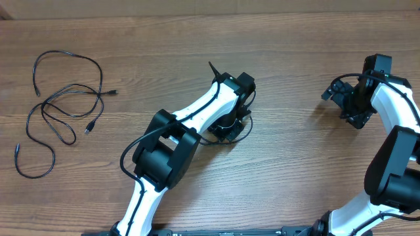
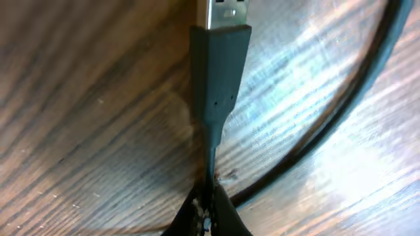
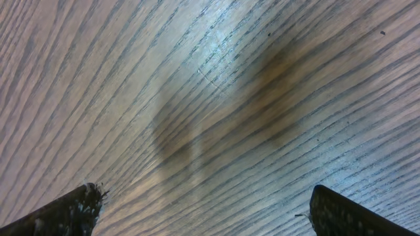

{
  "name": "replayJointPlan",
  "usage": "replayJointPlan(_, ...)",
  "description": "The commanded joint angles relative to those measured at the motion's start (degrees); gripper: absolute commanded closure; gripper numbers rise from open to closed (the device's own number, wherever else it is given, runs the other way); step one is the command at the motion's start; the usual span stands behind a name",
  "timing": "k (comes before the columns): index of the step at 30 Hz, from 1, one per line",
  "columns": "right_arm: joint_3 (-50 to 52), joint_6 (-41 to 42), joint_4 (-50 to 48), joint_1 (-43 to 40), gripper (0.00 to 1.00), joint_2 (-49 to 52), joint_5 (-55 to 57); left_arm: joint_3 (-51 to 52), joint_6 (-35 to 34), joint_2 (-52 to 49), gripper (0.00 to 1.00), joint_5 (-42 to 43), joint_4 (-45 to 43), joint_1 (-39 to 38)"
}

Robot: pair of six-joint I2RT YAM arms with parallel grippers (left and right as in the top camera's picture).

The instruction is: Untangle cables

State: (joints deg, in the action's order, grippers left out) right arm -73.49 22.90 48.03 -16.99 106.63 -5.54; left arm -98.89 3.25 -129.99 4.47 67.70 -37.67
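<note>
Two thin black cables (image 1: 100, 78) lie in loose, overlapping loops at the table's left, small plug ends pointing outward. My left gripper (image 1: 230, 126) is low over the table's middle, far from them. In the left wrist view its jaws (image 2: 209, 213) are shut on the thin cord of another cable just behind its black USB plug (image 2: 220, 65), whose silver tip (image 2: 226, 12) points away. The same cord curves past on the right (image 2: 341, 111). My right gripper (image 1: 351, 105) is at the right of the table. Its fingers (image 3: 210, 213) are wide open over bare wood, holding nothing.
The wooden table (image 1: 295, 170) fills the view. The left arm's white links run from the front edge to the middle, with a thick black arm wire (image 1: 131, 154) looping beside them. The right arm comes up along the right edge.
</note>
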Motion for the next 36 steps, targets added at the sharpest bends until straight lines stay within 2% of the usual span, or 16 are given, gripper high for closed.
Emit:
replayJointPlan(1,0.22,0.26,-0.22,-0.17,0.0,-0.11,0.33,2.14,-6.05,-2.84,0.96,-0.59,-3.15,2.14)
replayJointPlan(3,0.22,0.26,-0.22,-0.17,0.0,-0.11,0.33,2.14,-10.05,-2.84,0.96,-0.55,-4.0,3.32)
replayJointPlan(4,0.22,0.26,-0.22,-0.17,0.0,-0.11,0.33,2.14,-11.93,-2.84,0.87,-0.55,-4.35,3.8)
replayJointPlan(5,0.22,0.26,-0.22,-0.17,0.0,-0.11,0.33,2.14,-13.75,-2.84,0.7,-0.5,-4.68,4.35)
replayJointPlan(6,0.22,0.26,-0.22,-0.17,0.0,-0.11,0.33,2.14,-14.97,-2.84,0.58,-0.37,-4.85,4.76)
replayJointPlan(7,0.22,0.26,-0.22,-0.17,0.0,-0.11,0.33,2.14,-16.04,-2.84,0.53,-0.35,-5.22,5.2)
replayJointPlan(13,0.22,0.26,-0.22,-0.17,0.0,-0.11,0.33,2.14,-16.76,-2.84,0.51,-0.44,-8.33,6.19)
replayJointPlan(15,0.22,0.26,-0.22,-0.17,0.0,-0.11,0.33,2.14,-16.76,-2.84,0.46,-0.44,-9.79,6.16)
replayJointPlan(17,0.22,0.26,-0.22,-0.17,0.0,-0.11,0.33,2.14,-16.76,-2.84,0.38,-1.44,-11.76,6.16)
replayJointPlan(19,0.22,0.26,-0.22,-0.17,0.0,-0.11,0.33,2.14,-16.81,-2.84,0.24,-3.69,-12.33,6.16)
replayJointPlan(23,0.22,0.26,-0.22,-0.17,0.0,-0.11,0.33,2.14,-16.81,-2.84,0.14,-5.84,-12.87,6.16)
replayJointPlan(27,0.22,0.26,-0.22,-0.17,0.0,-0.11,0.33,2.14,-16.81,-2.84,0.09,-8.39,-13.86,6.16)
replayJointPlan(32,0.22,0.26,-0.22,-0.17,0.0,-0.11,0.33,2.14,-19.26,-2.84,0.08,-13.44,-14.75,6.16)
replayJointPlan(36,0.22,0.26,-0.22,-0.17,0.0,-0.11,0.33,2.14,-20.2,-2.84,0.06,-14.1,-14.58,6.16)
